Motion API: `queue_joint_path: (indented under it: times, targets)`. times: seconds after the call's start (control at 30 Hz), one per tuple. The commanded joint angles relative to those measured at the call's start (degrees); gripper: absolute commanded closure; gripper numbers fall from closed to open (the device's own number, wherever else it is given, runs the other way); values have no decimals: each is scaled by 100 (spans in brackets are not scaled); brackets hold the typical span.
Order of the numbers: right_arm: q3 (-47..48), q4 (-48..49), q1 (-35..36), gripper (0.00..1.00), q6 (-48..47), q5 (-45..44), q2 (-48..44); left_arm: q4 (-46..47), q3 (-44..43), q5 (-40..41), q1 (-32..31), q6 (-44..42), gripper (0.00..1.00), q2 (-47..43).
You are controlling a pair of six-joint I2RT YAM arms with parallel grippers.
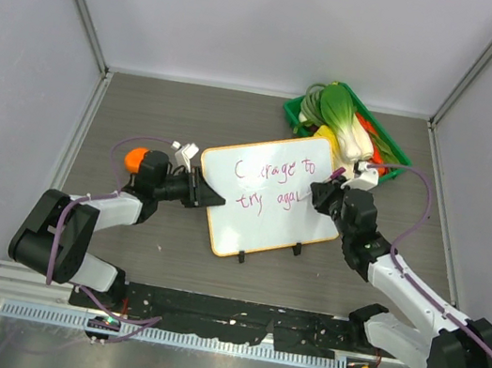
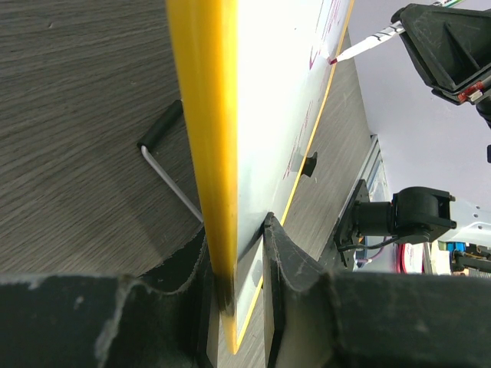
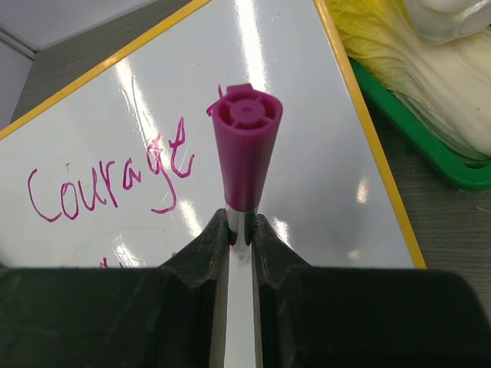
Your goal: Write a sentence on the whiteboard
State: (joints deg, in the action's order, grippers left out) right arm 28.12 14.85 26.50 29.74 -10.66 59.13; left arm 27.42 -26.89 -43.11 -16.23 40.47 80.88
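Right hand [image 1: 323, 196] pinching purple marker [image 3: 245, 153], tip at whiteboard [image 1: 262, 230] (second line of sentence [image 1: 274, 174]), left hand [image 1: 215, 199] clamped on its edge.

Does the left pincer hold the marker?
No, the left pincer clamps the yellow edge of the whiteboard, while the marker sits in the right pincer.

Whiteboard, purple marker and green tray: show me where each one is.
whiteboard [image 1: 266, 231], top external view, bare white lower part of its face.
purple marker [image 3: 247, 157], right wrist view, side of its cap.
green tray [image 3: 464, 178], right wrist view, its rim.
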Motion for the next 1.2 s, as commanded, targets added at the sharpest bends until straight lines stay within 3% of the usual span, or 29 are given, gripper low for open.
queue_joint_path:
  times: [0.0,0.4,0.83,1.17]
  targets:
    - [140,-184,-13,99,-56,-7,-77,-773,123,1112,-47,-786,100,200]
    - [782,44,-13,99,50,-147,89,-791,106,1121,-47,-795,100,191]
    - [607,281,-13,99,76,-358,564,-791,114,1112,-47,-804,100,200]
    - [590,194,-13,99,93,-306,284,-791,97,1112,-47,-804,100,226]
